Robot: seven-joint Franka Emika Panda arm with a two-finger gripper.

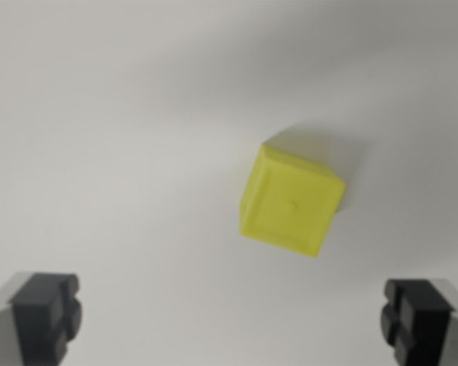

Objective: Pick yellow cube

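A yellow cube (290,200) rests on a white surface (122,137), right of the wrist view's middle and turned a little askew. It has a small dimple on its top face. My gripper (233,320) is open, with one black fingertip (47,316) at the bottom left and the other at the bottom right. The cube lies beyond the fingertips, nearer the right one, and nothing is between them.
A soft grey shadow falls on the white surface behind and to the right of the cube. Nothing else shows in the view.
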